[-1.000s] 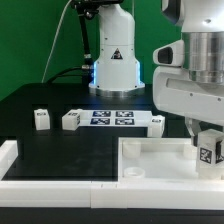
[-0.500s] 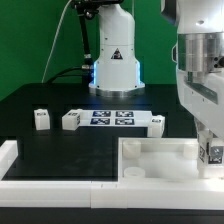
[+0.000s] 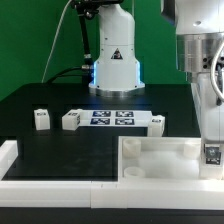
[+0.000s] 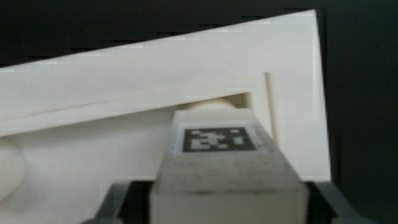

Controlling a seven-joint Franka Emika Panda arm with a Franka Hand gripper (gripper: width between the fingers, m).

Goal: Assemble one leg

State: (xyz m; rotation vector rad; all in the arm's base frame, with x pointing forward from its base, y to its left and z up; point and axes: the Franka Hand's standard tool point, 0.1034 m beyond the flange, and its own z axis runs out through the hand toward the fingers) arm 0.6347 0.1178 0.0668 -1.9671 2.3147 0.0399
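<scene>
Hand [image 3: 211,160] grips leg [image 4: 221,160] — tray rim [image 3: 160,152] close beside.

Leg [image 3: 212,153]: in tray [image 3: 150,150], exterior view's right end.
Marker board [image 3: 112,117]: on worktop [image 3: 60,145], behind tray.

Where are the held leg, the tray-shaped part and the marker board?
held leg [image 4: 217,160]: wrist view, its tagged face.
tray-shaped part [image 3: 160,150]: exterior view, rear rim.
marker board [image 3: 112,118]: exterior view, middle of the tag strip.
</scene>
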